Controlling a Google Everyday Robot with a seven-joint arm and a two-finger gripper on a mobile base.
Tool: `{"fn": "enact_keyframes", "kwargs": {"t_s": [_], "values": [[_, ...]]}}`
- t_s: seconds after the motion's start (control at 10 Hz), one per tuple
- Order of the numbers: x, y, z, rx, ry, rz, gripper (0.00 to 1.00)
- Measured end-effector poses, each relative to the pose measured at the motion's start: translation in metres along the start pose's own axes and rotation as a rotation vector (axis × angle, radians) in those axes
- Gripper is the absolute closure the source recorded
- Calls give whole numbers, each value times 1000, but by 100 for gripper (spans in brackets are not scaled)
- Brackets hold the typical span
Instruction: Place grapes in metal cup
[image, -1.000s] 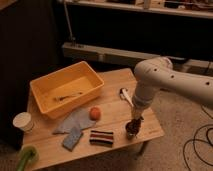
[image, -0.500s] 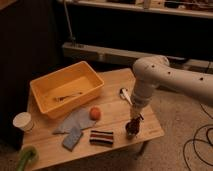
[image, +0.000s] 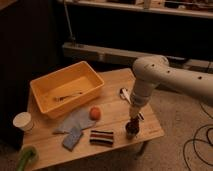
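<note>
The gripper (image: 132, 122) hangs at the end of the white arm (image: 150, 80), pointing straight down over the front right part of the wooden table (image: 112, 107). It is closed, but whether it has hold of anything cannot be told. Directly beneath it stands one metal cup (image: 130, 134), upright with its mouth up. A dark clump at the cup's mouth looks like the grapes (image: 131, 127) (one cluster, too dim to judge its long axis). It touches or nearly touches the gripper's tip, and I cannot tell whether it is inside the cup.

Just left of the cup lies one striped block (image: 101, 136). Further left are one blue sponge (image: 73, 138) and one grey cloth (image: 72, 120), with one orange (image: 95, 113) at the cloth's right edge. Behind the arm lies one spoon (image: 124, 93). One yellow bin (image: 50, 102) sits at the back left. One white paper cup (image: 22, 121) stands at the left edge, and one green thing (image: 25, 157) is at the front left corner. Nothing lies between the cup and the orange.
</note>
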Motion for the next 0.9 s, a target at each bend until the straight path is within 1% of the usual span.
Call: {"fn": "enact_keyframes", "kwargs": {"t_s": [0.3, 0.6, 0.7, 0.9], "values": [[-1, 1, 4, -20, -8, 2, 98], [1, 5, 11, -40, -31, 7, 97], [1, 6, 12, -44, -33, 4, 92], [-1, 7, 15, -57, -31, -4, 73]]}}
